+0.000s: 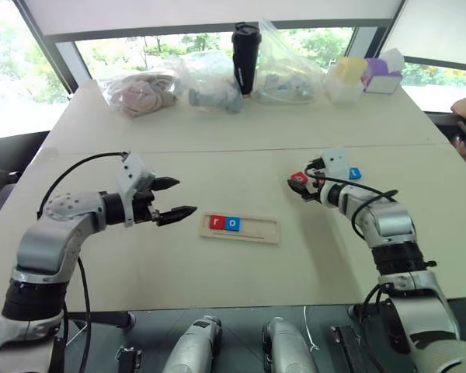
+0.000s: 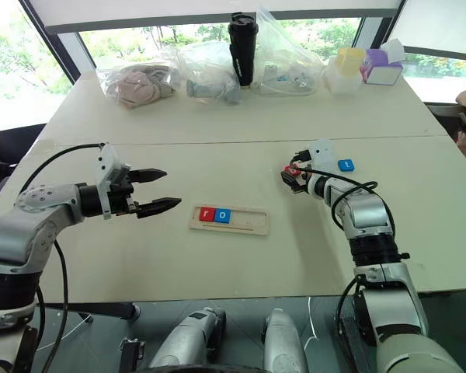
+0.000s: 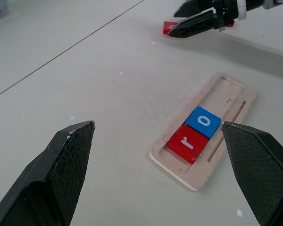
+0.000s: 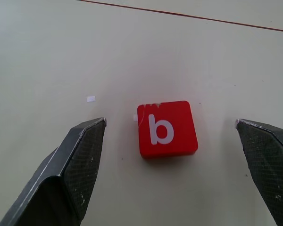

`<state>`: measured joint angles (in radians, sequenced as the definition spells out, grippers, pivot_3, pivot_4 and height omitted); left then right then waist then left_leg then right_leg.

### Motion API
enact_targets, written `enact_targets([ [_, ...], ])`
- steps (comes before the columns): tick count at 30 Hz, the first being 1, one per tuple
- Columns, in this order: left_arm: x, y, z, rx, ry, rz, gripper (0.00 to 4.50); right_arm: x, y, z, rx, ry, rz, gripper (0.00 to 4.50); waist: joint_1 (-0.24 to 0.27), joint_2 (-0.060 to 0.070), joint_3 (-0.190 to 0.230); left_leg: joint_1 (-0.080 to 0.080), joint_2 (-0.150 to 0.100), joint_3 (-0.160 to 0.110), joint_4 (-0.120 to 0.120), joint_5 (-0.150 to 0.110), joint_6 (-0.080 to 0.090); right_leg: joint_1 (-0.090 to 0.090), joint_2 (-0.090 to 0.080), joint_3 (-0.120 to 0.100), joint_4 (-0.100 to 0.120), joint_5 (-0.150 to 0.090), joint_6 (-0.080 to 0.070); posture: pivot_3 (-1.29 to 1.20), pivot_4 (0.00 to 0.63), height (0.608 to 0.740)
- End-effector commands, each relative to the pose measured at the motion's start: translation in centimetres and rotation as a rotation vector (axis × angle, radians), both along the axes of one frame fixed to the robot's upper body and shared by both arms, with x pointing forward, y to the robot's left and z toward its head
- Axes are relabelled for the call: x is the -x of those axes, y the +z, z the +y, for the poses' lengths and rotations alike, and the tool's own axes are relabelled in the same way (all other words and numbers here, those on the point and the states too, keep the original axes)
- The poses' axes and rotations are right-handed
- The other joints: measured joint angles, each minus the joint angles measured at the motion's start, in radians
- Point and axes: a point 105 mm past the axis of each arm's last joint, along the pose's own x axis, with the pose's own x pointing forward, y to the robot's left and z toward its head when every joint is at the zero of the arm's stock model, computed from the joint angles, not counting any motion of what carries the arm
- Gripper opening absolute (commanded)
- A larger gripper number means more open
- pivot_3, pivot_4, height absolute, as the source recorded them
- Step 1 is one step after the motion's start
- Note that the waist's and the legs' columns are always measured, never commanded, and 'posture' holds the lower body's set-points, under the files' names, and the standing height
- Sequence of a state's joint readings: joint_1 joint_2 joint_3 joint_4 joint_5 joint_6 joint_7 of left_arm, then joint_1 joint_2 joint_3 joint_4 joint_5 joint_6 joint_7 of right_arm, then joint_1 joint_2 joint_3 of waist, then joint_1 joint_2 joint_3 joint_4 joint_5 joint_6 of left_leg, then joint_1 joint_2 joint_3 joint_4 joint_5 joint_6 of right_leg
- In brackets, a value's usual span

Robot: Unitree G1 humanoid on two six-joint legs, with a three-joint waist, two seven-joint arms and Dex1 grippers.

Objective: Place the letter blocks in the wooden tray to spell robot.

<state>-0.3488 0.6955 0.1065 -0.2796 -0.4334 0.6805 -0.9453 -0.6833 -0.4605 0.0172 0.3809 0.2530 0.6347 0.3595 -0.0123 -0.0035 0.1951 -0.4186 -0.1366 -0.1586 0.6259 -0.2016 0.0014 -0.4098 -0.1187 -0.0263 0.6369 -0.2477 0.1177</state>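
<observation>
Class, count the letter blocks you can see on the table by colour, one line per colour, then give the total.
Red blocks: 3, the r in the wooden tray, the b on the table and one partly hidden behind the right gripper
Blue blocks: 2, the o in the tray and the one beside the right gripper
Total: 5

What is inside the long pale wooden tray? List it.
In the long pale wooden tray, two square tiles sit side by side at one end: a red "r" tile, then a blue "o" tile. The remaining length shows bare wood. Nothing covers the inside.
</observation>
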Motion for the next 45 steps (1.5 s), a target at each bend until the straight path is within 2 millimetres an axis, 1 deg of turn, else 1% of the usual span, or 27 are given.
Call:
enact_targets([
  [1,0.4,0.7,0.1,0.001,0.024,-0.05,4.5,-1.4,0.3,0.8,0.023,0.014,-0.02,4.24,-0.002,0.0,0.0,0.0,0.0,0.0,0.0,0.0,0.0,0.0,0.0,0.0,0.0,0.0,0.0,0.0,0.15,0.74],
  [3,0.4,0.6,0.2,-0.004,0.039,-0.055,4.5,-1.8,0.1,1.2,0.026,0.026,-0.021,3.61,-0.007,0.0,0.0,0.001,0.001,0.001,0.0,0.0,-0.001,0.0,0.0,0.001,0.0,0.001,-0.001,0.0,0.15,0.74],
  [7,0.3,0.5,0.4,-0.003,0.055,-0.061,4.5,-1.9,0.2,1.5,0.047,0.05,-0.027,1.56,-0.004,0.0,0.0,0.003,0.002,0.001,0.0,0.001,-0.002,0.0,0.002,0.001,0.003,0.001,-0.002,0.0,0.15,0.74],
  [8,0.3,0.4,0.4,-0.003,0.057,-0.062,4.5,-1.9,0.2,1.4,0.054,0.052,-0.027,1.19,-0.004,0.0,0.0,0.003,0.002,0.001,0.0,0.001,-0.002,0.0,0.002,0.001,0.004,0.001,-0.002,0.0,0.15,0.74],
  [12,0.2,0.3,0.2,-0.007,0.054,-0.064,4.5,-1.6,0.5,1.5,0.11,0.072,-0.051,1.22,-0.004,0.0,0.0,0.003,0.002,0.001,0.0,0.001,-0.002,-0.001,0.002,0.002,0.005,0.001,-0.002,0.0,0.15,0.74],
  [15,0.2,0.2,0.3,-0.014,0.052,-0.065,4.5,-0.5,2.9,0.6,0.081,0.038,-0.108,1.22,0.0,0.0,0.0,0.003,0.002,0.001,-0.001,0.001,-0.002,-0.003,0.002,0.003,0.008,0.001,-0.002,0.0,0.15,0.74],
  [17,0.5,0.2,0.5,-0.022,0.048,-0.057,4.5,1.8,5.0,-0.6,0.032,-0.021,-0.128,1.22,0.004,0.0,0.0,0.002,0.002,0.002,-0.003,0.002,-0.003,-0.005,0.001,0.004,0.008,0.001,-0.002,0.0,0.15,0.74],
  [19,0.8,0.0,0.5,-0.027,0.039,-0.048,4.5,4.6,5.6,-1.1,-0.018,-0.085,-0.101,1.22,0.007,0.001,0.0,-0.005,0.002,0.002,-0.003,0.002,-0.004,-0.013,0.001,0.006,0.011,0.001,-0.002,0.0,0.15,0.74],
  [20,0.9,0.0,0.5,-0.027,0.035,-0.045,4.5,5.7,5.5,-1.2,-0.03,-0.115,-0.079,1.22,0.006,0.0,0.0,-0.008,0.002,0.002,-0.003,0.003,-0.004,-0.018,0.001,0.007,0.012,0.001,-0.002,0.0,0.15,0.74],
  [22,1.0,0.0,0.1,-0.029,0.016,-0.045,4.5,7.6,4.7,-1.2,-0.048,-0.196,-0.015,1.22,0.002,0.0,-0.001,-0.008,0.002,0.003,-0.003,0.003,-0.005,-0.018,0.001,0.008,0.012,0.001,-0.002,0.0,0.15,0.74],
  [24,0.7,0.5,-0.3,-0.027,0.0,-0.06,4.5,9.1,3.8,-0.8,-0.083,-0.27,0.044,1.22,-0.001,0.0,-0.001,-0.006,0.005,0.007,-0.004,0.003,-0.005,-0.018,0.003,0.011,0.012,0.001,-0.003,0.0,0.15,0.74],
  [26,0.4,1.0,-0.6,-0.025,-0.017,-0.072,4.5,10.4,3.0,0.7,-0.115,-0.3,0.089,1.22,0.0,0.0,-0.001,-0.005,0.009,0.011,-0.004,0.004,-0.006,-0.019,0.006,0.013,0.013,0.002,-0.004,0.0,0.15,0.74],
  [28,0.1,1.2,-0.8,-0.031,-0.032,-0.074,4.5,11.3,2.5,2.2,-0.143,-0.302,0.107,1.22,0.0,0.001,-0.001,-0.005,0.01,0.013,-0.004,0.005,-0.007,-0.02,0.007,0.014,0.013,0.003,-0.007,0.0,0.15,0.74],
  [30,-0.1,1.1,-1.0,-0.033,-0.041,-0.071,4.5,11.9,2.0,3.1,-0.157,-0.316,0.114,1.22,0.0,0.001,-0.001,-0.004,0.01,0.015,-0.004,0.005,-0.007,-0.02,0.007,0.016,0.013,0.003,-0.009,0.0,0.15,0.74],
  [34,-0.5,1.0,-1.1,-0.039,-0.051,-0.068,4.5,12.7,1.3,2.9,-0.164,-0.417,0.129,1.22,0.0,0.001,-0.001,-0.003,0.01,0.018,-0.004,0.005,-0.007,-0.02,0.007,0.018,0.012,0.004,-0.007,0.0,0.15,0.74],
  [36,-0.9,1.0,-0.9,-0.048,-0.05,-0.073,4.5,12.7,1.2,3.2,-0.167,-0.441,0.133,1.22,0.001,0.001,-0.001,-0.003,0.01,0.019,-0.004,0.005,-0.007,-0.02,0.007,0.019,0.012,0.004,-0.007,0.0,0.15,0.74],
  [38,-1.1,1.0,-0.8,-0.053,-0.051,-0.075,4.5,12.7,1.1,3.7,-0.161,-0.429,0.139,1.22,0.0,0.001,-0.001,-0.003,0.011,0.019,-0.005,0.005,-0.007,-0.02,0.007,0.019,0.012,0.004,-0.007,0.0,0.15,0.74],
  [43,-1.3,1.0,-0.9,-0.059,-0.056,-0.078,4.5,13.1,0.4,4.2,-0.162,-0.411,0.165,1.22,-0.002,0.001,-0.001,-0.002,0.011,0.019,-0.006,0.005,-0.007,-0.021,0.008,0.019,0.012,0.004,-0.007,0.0,0.15,0.74],
  [45,-1.4,1.0,-0.9,-0.059,-0.057,-0.079,4.5,13.1,0.3,4.3,-0.162,-0.403,0.166,2.29,-0.002,0.001,-0.001,-0.002,0.011,0.019,-0.008,0.005,-0.008,-0.021,0.008,0.019,0.012,0.004,-0.007,0.0,0.15,0.74],
])
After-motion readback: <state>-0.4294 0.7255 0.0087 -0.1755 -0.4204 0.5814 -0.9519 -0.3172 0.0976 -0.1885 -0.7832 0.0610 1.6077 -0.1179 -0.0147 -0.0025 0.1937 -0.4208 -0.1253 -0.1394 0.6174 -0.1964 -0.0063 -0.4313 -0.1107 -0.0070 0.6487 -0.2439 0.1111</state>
